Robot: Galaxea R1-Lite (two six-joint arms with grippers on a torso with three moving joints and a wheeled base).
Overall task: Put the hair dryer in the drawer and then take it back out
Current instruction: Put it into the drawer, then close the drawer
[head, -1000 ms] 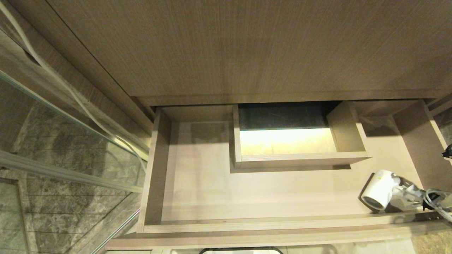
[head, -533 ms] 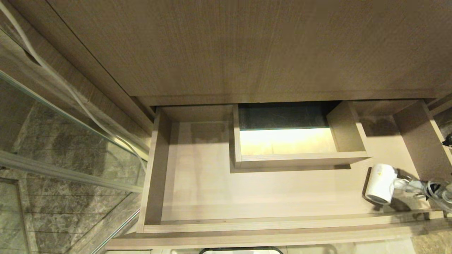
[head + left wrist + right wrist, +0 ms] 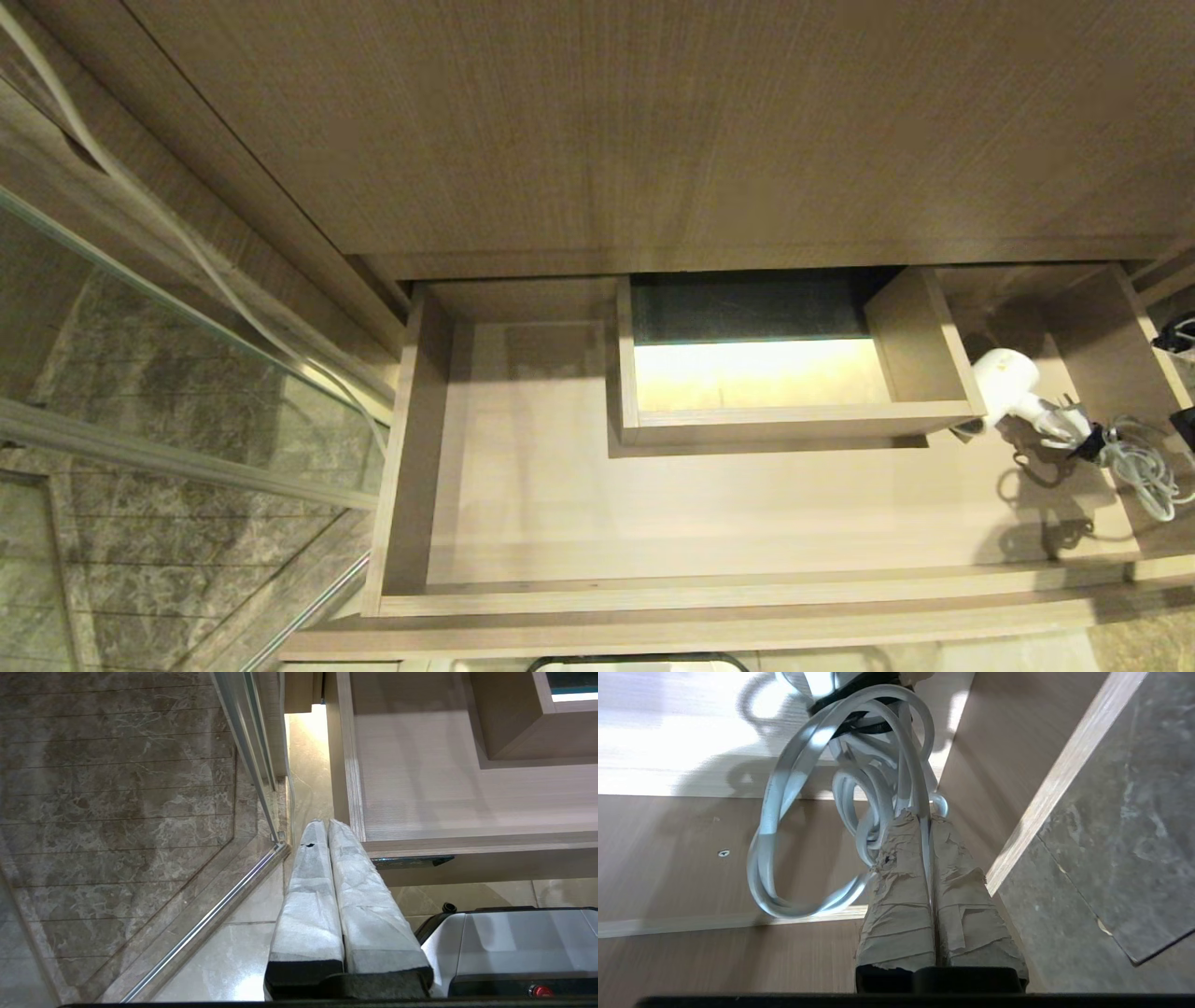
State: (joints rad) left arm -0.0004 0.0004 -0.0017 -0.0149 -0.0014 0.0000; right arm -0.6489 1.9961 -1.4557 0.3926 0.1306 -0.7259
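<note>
One white hair dryer (image 3: 1006,385) rests on the drawer (image 3: 411,448) floor at its right end, beside the boxed cut-out (image 3: 794,420). Its coiled cord (image 3: 803,812) is pinched in the right gripper (image 3: 930,814). Left gripper (image 3: 326,828) pressed together, parked outside the drawer.

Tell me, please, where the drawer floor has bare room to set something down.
The drawer floor is bare from its left wall across to the front of the boxed cut-out. The right end is crowded: the dryer and its coiled cord are there.

White hair dryer (image 3: 1006,380) (pale cord (image 3: 794,812)) in wood-grain drawer (image 3: 653,523).
</note>
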